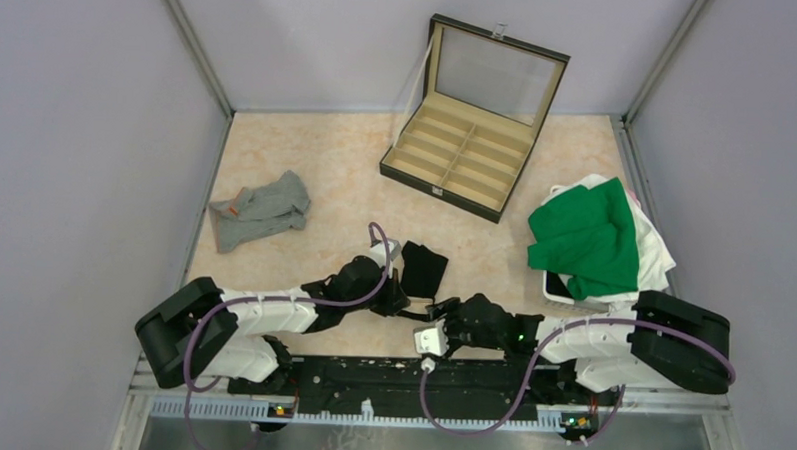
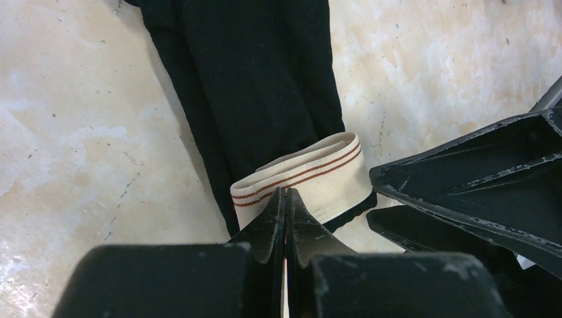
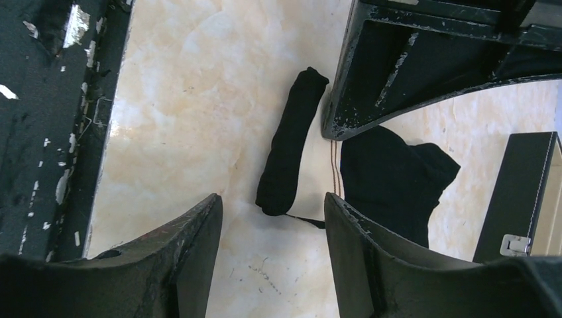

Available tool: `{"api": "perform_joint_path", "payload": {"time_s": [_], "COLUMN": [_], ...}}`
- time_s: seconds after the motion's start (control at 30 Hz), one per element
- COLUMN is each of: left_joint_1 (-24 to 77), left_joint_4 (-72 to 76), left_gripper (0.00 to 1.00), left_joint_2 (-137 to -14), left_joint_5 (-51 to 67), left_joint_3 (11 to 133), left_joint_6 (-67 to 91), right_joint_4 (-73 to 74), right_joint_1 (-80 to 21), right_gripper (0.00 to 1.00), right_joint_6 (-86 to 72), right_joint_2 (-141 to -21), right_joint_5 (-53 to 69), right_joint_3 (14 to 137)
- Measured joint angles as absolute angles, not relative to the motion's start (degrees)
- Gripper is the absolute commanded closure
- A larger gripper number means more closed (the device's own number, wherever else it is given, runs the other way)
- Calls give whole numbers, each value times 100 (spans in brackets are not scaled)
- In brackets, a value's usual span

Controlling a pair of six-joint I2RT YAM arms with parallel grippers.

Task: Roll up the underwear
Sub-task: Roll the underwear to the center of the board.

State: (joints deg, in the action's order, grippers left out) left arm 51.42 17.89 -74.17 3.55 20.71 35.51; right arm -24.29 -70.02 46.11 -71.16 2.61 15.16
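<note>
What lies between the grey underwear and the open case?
Nothing: the top external view shows only bare tabletop between the grey underwear and the open case.

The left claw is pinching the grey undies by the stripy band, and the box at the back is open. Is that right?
Nearly. The left gripper is shut on the stripy band of the black underwear, not the grey one, as the left wrist view shows. The grey underwear lies apart, untouched. The box at the back is open.
</note>
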Motion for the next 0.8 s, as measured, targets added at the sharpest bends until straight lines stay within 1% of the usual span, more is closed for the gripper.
{"api": "perform_joint_path", "payload": {"time_s": [0.17,0.27,0.57,0.67,0.8], "left_joint_1": [5142,5140,5140,5135,5135], "left_joint_4": [1793,1793,1793,1798,1796], "left_gripper": [100,100,100,100,100], "left_joint_2": [-7452,-7454,-7456,-7478,-7491], "left_joint_5": [355,355,355,353,346], "left_joint_3": [2093,2093,2095,2108,2123], "left_joint_6": [3553,3555,3555,3555,3555], "right_joint_4": [-2746,-2926,-3221,-3260,-3295], "right_joint_1": [-7002,-7002,-7004,-7013,-7013], "right_gripper": [42,44,54,61,78], "right_joint_6": [4755,4845,4995,4998,4984], "right_joint_2": [-7454,-7614,-7922,-7975,-8066], "right_joint_5": [139,19,-259,-292,-327], "right_joint_3": [1570,1592,1627,1627,1627]}}
